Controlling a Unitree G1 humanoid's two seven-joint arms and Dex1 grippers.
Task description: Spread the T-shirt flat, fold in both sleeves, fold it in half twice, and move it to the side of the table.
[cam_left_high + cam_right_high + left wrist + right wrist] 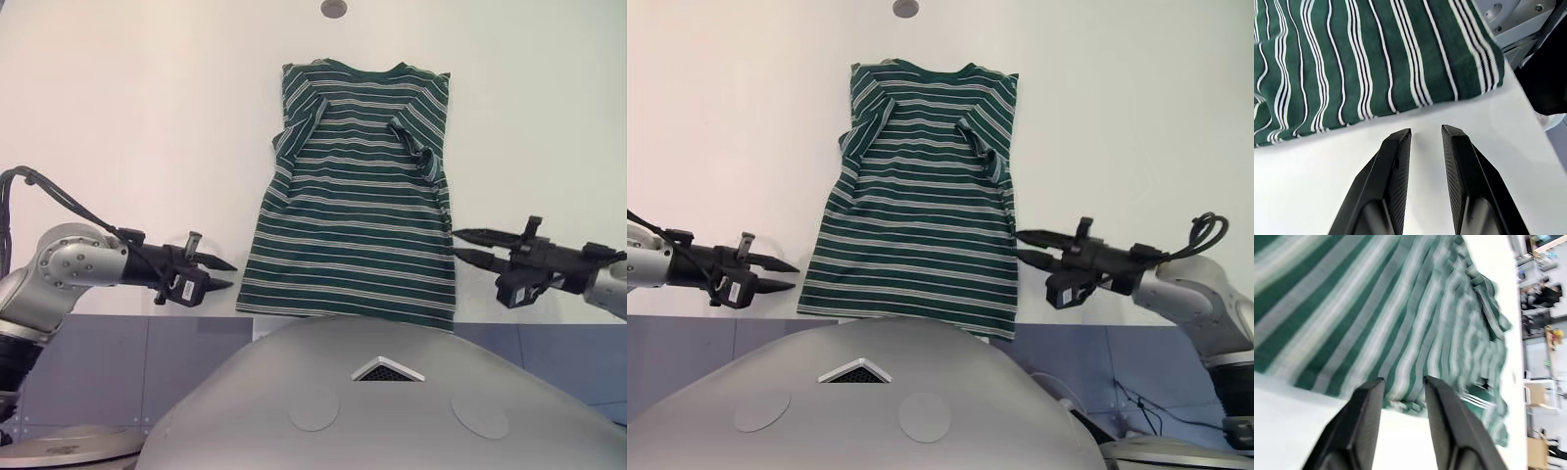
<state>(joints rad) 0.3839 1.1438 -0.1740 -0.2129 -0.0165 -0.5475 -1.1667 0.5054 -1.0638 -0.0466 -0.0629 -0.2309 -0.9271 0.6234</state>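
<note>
A green T-shirt with white stripes (353, 211) lies flat on the white table (127, 147), collar at the far end, both sleeves folded in over its body. Its near hem reaches the table's front edge. My left gripper (227, 273) is open just left of the shirt's near left corner, a short gap from the cloth; its fingertips (1400, 139) frame bare table beside the cloth (1400, 93). My right gripper (462, 245) is open at the shirt's right edge near the hem, its fingertips (1374, 387) over the cloth's border (1376, 323).
A small grey round disc (333, 8) sits in the table beyond the collar. Bare white table stretches wide on both sides of the shirt. The table's front edge (118, 315) runs just on my side of both grippers, with grey floor below.
</note>
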